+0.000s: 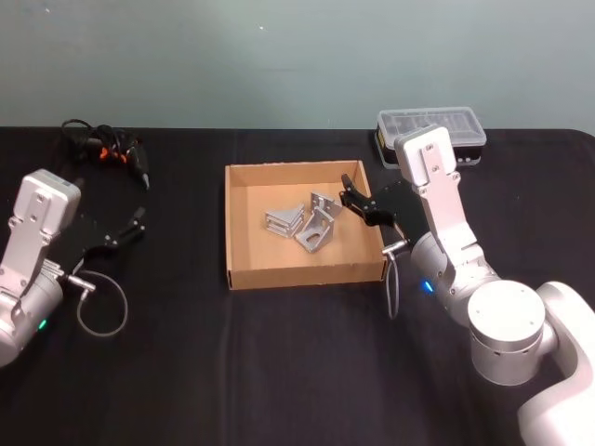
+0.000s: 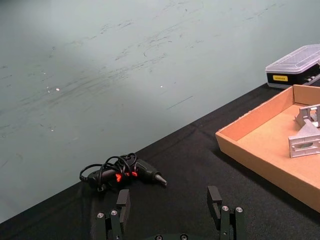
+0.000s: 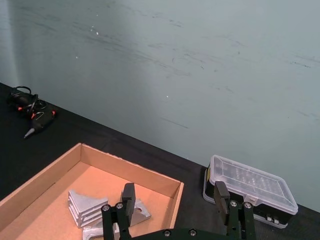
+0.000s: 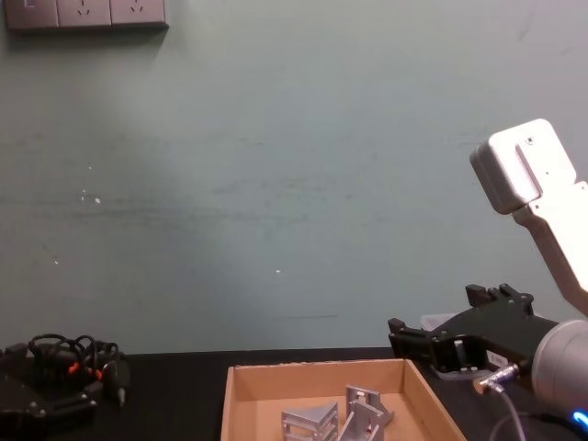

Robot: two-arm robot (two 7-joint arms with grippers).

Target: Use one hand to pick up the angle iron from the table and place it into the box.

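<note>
Box [image 1: 244,228]: angle irons [image 1: 305,224] lie inside, I judge delivered. Right gripper [image 1: 354,197] spread, empty, over its right wall. Left gripper [image 1: 136,219] spread, parked.

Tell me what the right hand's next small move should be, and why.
Probably pull back from the box toward its own side. The right hand hangs open and empty over the box's right wall, and the angle irons already lie inside, so the placing looks done.
</note>
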